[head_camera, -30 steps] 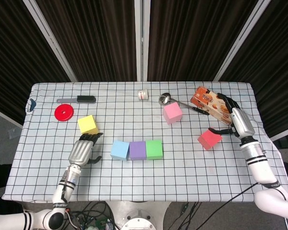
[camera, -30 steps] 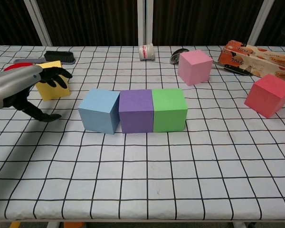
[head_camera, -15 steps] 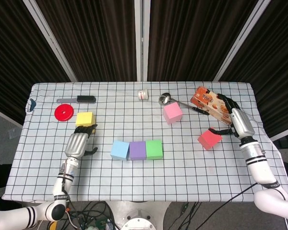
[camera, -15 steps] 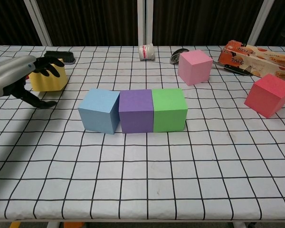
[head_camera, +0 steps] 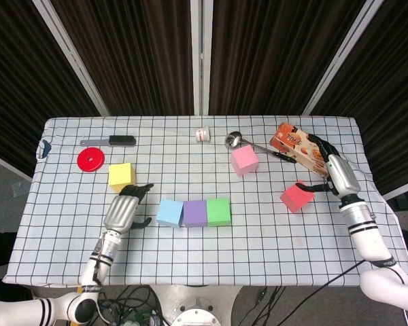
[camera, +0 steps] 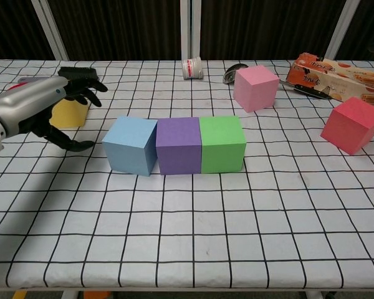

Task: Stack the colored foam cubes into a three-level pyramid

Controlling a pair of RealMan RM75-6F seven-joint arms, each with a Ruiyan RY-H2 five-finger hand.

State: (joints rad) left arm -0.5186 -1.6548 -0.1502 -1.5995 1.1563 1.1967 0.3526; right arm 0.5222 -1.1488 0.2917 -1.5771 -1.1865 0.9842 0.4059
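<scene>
The base row of blue cube [camera: 130, 145], purple cube [camera: 178, 144] and green cube [camera: 222, 143] stands touching, unchanged. Just left of it, the left hand [head_camera: 124, 210] is still right by the yellow cube [head_camera: 122, 176] and now hovers spread and empty, so the second level looks unstarted. The right hand [head_camera: 333, 170], far right of the row, hangs beside the red cube [head_camera: 296, 197]; I cannot tell whether it touches it, and the chest view misses it entirely.
</scene>
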